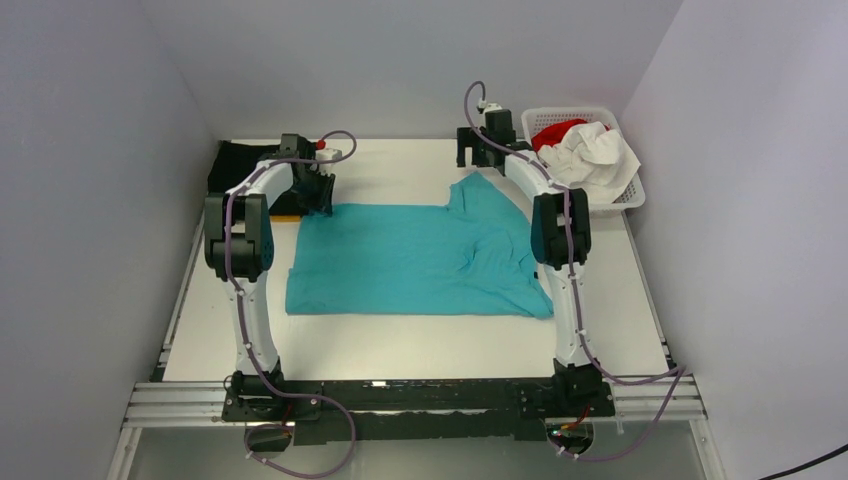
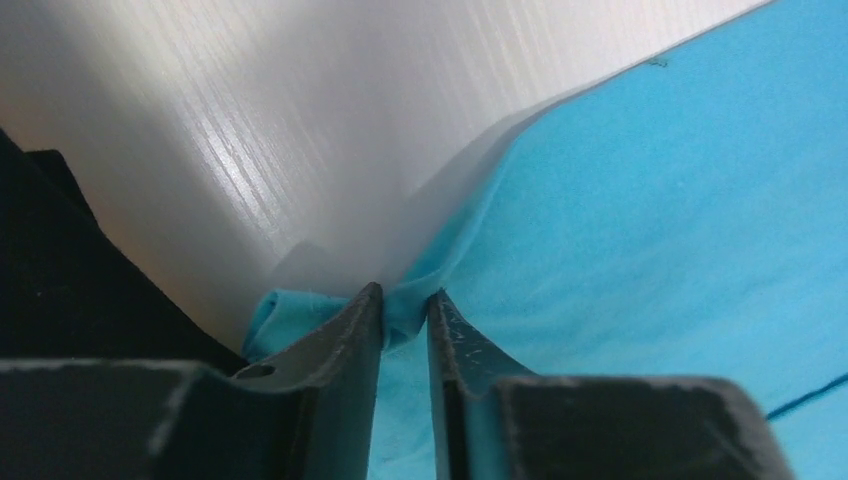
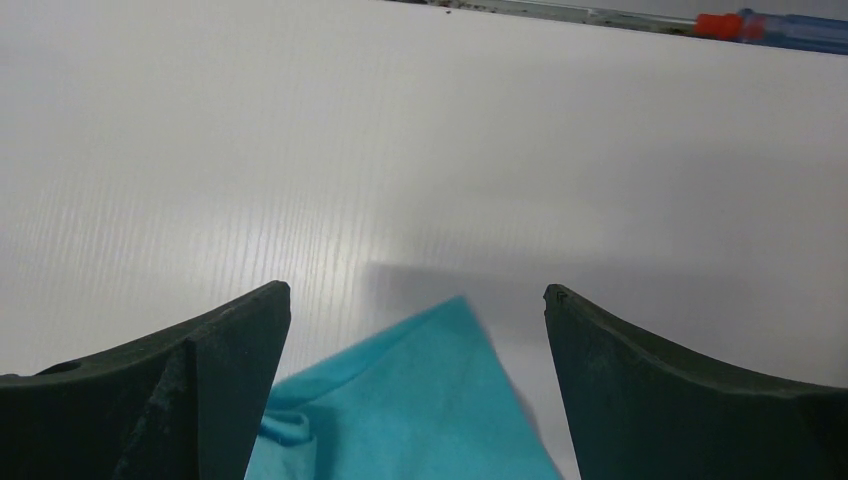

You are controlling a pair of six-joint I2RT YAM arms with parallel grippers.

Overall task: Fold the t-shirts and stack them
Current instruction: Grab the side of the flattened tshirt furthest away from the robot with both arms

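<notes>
Right now your turquoise t-shirt [image 1: 410, 262] lies spread on the table [image 1: 400, 165], one edge fold pinched between your left gripper's [image 2: 404, 305] nearly closed jaws. Your right gripper [image 3: 417, 300] hangs spread wide, with a pointed shirt tip below its gap.

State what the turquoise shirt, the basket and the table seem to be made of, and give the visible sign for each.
The turquoise shirt looks like soft matt knit cloth: it wrinkles and shows a fine fuzzy surface up close. The basket is probably white plastic, judging by its rigid lattice walls. The table is a smooth white board, perhaps laminate or plastic, slightly glossy with fine parallel lines.
</notes>
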